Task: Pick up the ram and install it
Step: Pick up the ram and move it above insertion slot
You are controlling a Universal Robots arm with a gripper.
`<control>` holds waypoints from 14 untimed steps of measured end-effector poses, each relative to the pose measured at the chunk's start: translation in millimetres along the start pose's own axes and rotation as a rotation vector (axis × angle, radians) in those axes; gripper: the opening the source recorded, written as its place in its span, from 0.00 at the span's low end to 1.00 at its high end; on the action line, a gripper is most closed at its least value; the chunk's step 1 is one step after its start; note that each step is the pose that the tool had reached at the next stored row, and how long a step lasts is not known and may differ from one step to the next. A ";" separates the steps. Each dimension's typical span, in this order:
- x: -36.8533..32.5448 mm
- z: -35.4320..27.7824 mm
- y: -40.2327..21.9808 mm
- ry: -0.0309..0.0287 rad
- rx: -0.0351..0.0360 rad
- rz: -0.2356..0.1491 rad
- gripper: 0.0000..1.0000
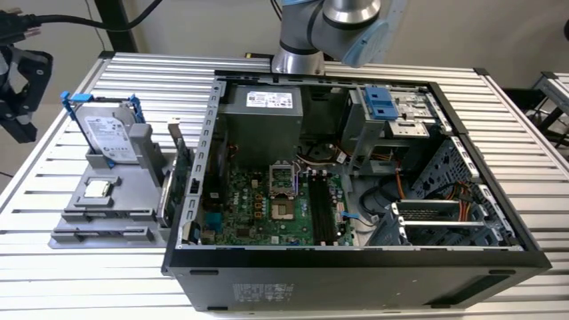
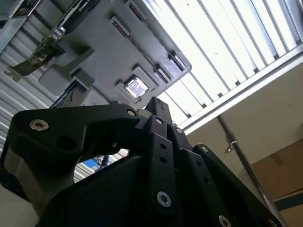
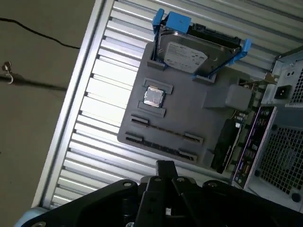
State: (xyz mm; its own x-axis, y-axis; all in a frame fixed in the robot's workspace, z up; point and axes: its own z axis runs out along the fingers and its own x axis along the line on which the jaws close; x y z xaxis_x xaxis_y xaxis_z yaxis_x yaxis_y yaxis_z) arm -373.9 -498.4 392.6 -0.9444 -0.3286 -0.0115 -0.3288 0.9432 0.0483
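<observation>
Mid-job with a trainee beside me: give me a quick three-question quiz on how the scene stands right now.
1. True or false: the hard drive stands in the gray holder, outside the computer case.
2. The small silver chip rests: A) on the motherboard; B) on the gray holder; C) on bare table slats.
3. Fill in: in the exterior view, the gripper is at the view's ____ edge, beyond the holder.
Key: 1 true; 2 B; 3 left.
</observation>
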 end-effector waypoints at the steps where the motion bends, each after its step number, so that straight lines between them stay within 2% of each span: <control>1: 0.0 0.0 0.0 0.0008 -0.0002 -0.018 0.00; 14: 0.0 0.0 0.0 0.0119 -0.0027 -0.255 0.00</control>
State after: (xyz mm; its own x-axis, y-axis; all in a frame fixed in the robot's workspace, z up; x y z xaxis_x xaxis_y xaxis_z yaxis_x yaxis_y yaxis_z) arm -373.9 -498.4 392.6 -0.8306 -0.5567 -0.0119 -0.5566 0.8294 0.0481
